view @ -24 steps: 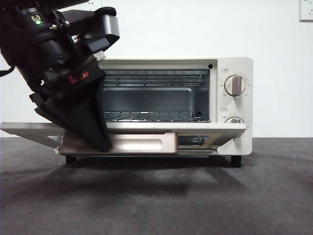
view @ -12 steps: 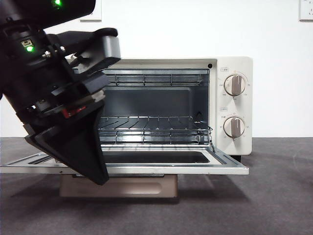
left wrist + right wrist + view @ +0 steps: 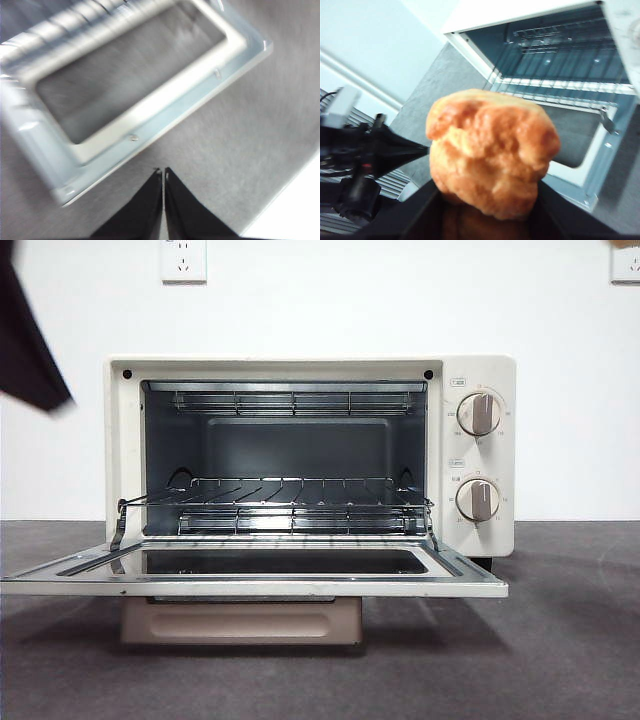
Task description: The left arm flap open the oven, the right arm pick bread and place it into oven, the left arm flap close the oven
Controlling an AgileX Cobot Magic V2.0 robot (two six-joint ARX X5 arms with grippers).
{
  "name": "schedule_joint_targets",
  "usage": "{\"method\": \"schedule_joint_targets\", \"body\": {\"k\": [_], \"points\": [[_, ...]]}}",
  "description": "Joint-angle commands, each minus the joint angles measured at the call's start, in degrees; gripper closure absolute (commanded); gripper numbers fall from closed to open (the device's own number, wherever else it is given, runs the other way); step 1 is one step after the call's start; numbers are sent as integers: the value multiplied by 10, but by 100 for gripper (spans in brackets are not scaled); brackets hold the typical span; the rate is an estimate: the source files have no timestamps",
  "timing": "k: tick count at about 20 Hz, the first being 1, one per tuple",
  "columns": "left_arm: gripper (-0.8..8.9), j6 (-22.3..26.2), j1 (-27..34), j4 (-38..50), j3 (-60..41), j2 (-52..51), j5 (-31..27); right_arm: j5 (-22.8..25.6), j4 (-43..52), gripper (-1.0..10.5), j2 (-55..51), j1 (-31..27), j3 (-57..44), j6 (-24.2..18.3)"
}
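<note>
Oven (image 3: pixel 310 455) stands mid-bench in the front view, cream-white, door (image 3: pixel 255 573) dropped flat toward the camera so the dark glass pane faces up. Beige bar handle (image 3: pixel 240 620) hangs under the door's front edge. Cavity open: wire rack (image 3: pixel 290 505) across the lower half, heating bars along the ceiling. Two beige knobs (image 3: pixel 480 413) stacked on the panel at 3 o'clock of the cavity — upper and lower, both pointers near upright.

Left pincer (image 3: pixel 163 172) — jaws pressed together, tips meeting, nothing between them. Its wrist view shows it above the grey bench (image 3: pixel 240 130), just off a corner of the lowered door; picture is motion-blurred. In the front view a black tip (image 3: pixel 25 340) shows at the 9–10 o'clock edge, clear of the oven; cannot tell from that view alone which arm it is.

Bread (image 3: pixel 490 150) — lumpy golden-orange roll, browned patches — sits clamped in the right pincer (image 3: pixel 487 220), jaws closed against its upper part, held in the air. Seen from the right wrist, the roll hangs short of the oven, with the open cavity and lowered door beyond it at roughly 1 o'clock. A second black arm shows at 9 o'clock in that same view, well apart from the roll.

White wall behind, sockets (image 3: pixel 183 260) at 11 o'clock.
</note>
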Motion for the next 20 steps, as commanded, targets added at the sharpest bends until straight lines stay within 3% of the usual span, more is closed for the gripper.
{"method": "schedule_joint_targets", "body": {"k": [1,7,13,20], "points": [[803,-33,-4,-16,5,-68,-4,28,44,751,54,42,9,18],[803,-117,-4,-60,5,-223,-4,168,229,752,235,163,9,52],[803,-153,-4,-66,5,-258,-4,232,345,752,417,176,35,79],[803,-196,-4,-74,5,-257,-2,306,434,752,506,176,54,104]]}}
